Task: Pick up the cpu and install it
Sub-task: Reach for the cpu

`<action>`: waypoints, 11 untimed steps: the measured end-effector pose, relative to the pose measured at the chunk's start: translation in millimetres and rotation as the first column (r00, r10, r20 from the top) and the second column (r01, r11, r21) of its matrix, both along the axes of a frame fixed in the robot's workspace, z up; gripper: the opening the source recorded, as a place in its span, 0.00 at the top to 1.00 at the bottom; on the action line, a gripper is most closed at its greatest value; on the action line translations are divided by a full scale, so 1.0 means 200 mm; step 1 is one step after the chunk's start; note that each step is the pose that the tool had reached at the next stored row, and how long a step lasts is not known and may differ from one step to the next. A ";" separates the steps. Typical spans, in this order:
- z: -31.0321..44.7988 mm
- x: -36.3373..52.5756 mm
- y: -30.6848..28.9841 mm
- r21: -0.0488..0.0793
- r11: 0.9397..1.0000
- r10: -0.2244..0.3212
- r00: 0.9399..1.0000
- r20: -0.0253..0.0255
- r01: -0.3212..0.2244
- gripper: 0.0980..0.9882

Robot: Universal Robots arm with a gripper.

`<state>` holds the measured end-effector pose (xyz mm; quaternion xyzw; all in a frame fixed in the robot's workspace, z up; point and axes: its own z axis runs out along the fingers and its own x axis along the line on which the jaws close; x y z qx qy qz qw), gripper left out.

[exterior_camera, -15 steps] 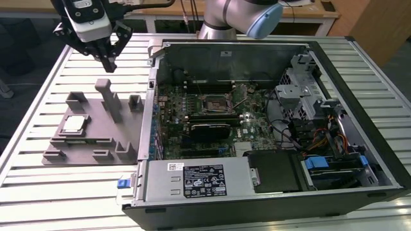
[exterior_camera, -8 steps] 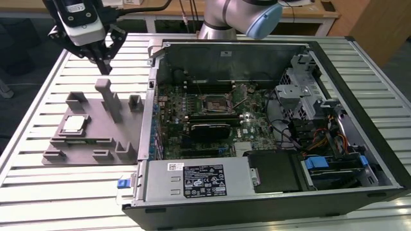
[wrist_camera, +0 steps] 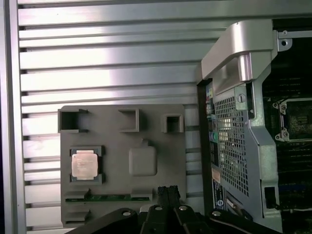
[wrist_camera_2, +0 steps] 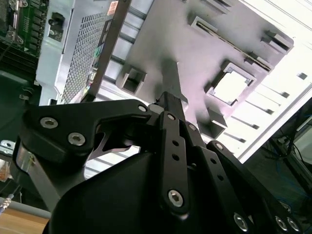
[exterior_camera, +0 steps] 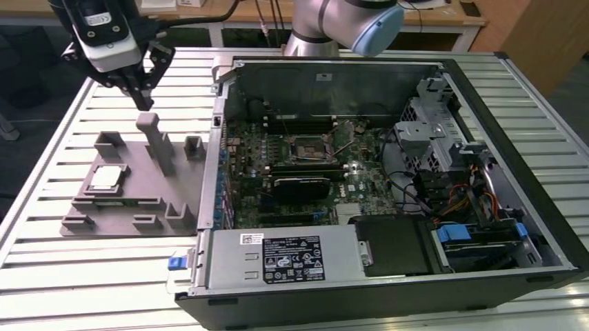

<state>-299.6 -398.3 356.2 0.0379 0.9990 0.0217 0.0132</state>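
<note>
Fingers closed and empty, the gripper (exterior_camera: 143, 102) hangs near the tall post (exterior_camera: 158, 145) of the grey tray (exterior_camera: 138, 181), so dropping straight could strike it and miss the cpu (exterior_camera: 104, 178), seated by the tray's edge farthest from the computer case (exterior_camera: 368, 303)

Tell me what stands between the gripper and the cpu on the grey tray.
Nothing covers the cpu; its top lies open in a recess of the tray. The gripper hangs above the tray's tall post, which stands beside the cpu's recess, so a slanted approach may meet that post.
</note>
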 end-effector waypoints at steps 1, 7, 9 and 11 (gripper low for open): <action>-0.005 -0.007 0.000 0.000 1.000 0.000 1.000 0.000 0.000 0.99; -0.035 -0.046 0.001 0.000 1.000 0.000 1.000 0.000 0.000 0.99; -0.046 -0.059 0.001 0.000 1.000 0.000 1.000 0.000 0.000 0.99; -0.056 -0.071 0.001 0.000 1.000 0.000 1.000 0.000 0.000 0.99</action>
